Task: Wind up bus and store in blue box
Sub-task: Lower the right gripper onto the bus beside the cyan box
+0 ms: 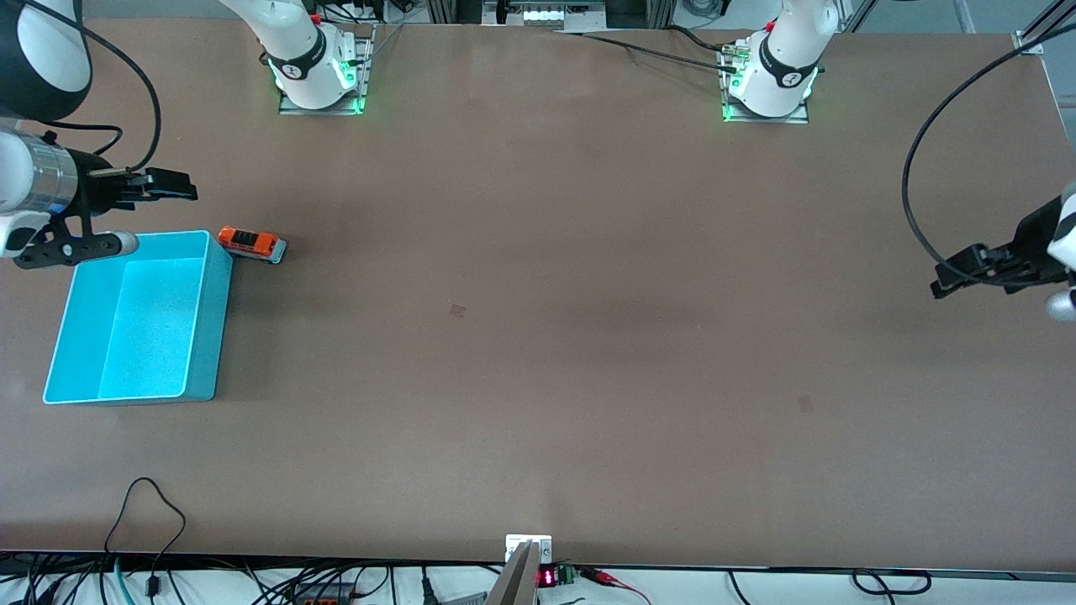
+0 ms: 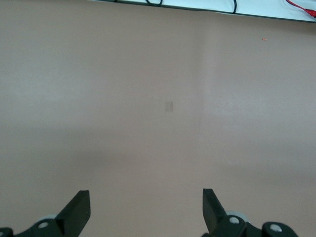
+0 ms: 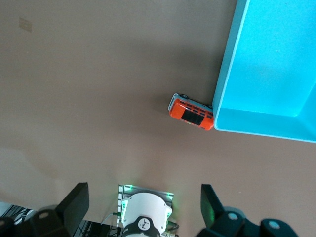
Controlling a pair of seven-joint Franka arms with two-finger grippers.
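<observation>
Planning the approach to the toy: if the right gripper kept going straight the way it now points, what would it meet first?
Probably bare table. The right gripper, fingers open, hangs above the blue box's corner; its line seems to pass the bus and box, though depth is unclear.

The left hand (image 1: 946,283) is showing only partly in the front view, its arm running off the frame edge. In the right wrist view the blue box (image 3: 266,74) is being cropped by the frame, and its corner is covering one end of the bus (image 3: 191,113).
</observation>
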